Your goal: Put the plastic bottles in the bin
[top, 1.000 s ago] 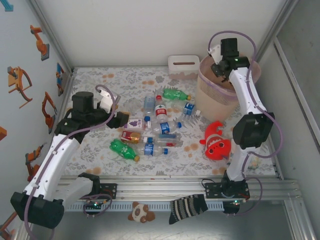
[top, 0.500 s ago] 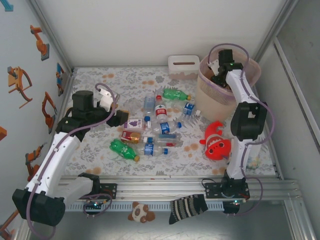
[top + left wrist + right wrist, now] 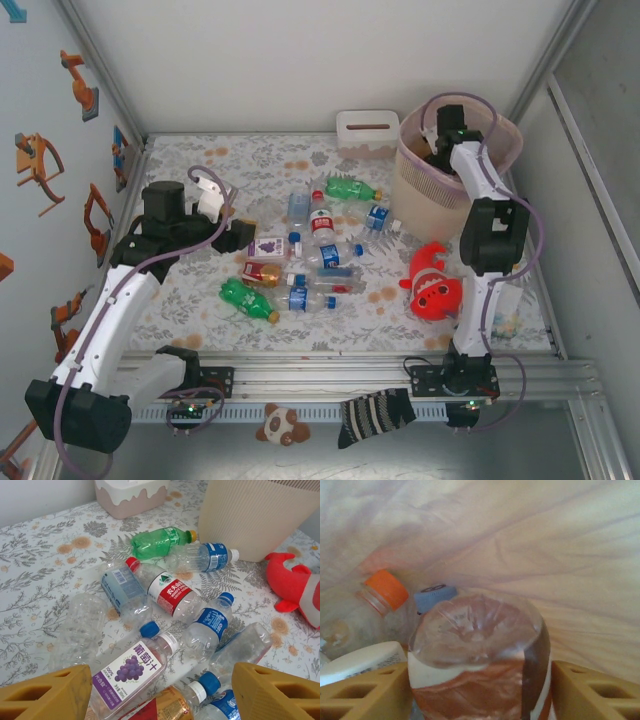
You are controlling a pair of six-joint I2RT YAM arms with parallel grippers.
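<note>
Overhead, the left arm reaches across the flowered desk (image 3: 190,165). The left pincer (image 3: 160,682) hangs with its yellow fingers (image 3: 45,695) apart and nothing between them. Below it, about eleven plastic bottles (image 3: 320,255) lie on their sides in one heap mid-desk. Two are green: the far green bottle (image 3: 350,188) and the near green bottle (image 3: 248,300). The left wrist view makes labels readable that are blurs from above: one purple grape-label bottle (image 3: 132,667) and one red-label bottle (image 3: 170,594).

Bare cloth lies open between the heap and the left wall. One white tissue box (image 3: 367,130) sits at the far edge. One red plush fish (image 3: 435,285) lies right of the heap.

One bin (image 3: 425,205) stands in the far right corner, close to the right wall. The right pincer (image 3: 480,692) is down inside it. Its wrist view shows a brown-label bottle (image 3: 480,650) between the fingers, its sides meeting them; clamped or loose, I cannot tell. Beyond it lie one orange-capped bottle (image 3: 382,590) and one blue cap (image 3: 436,594).
</note>
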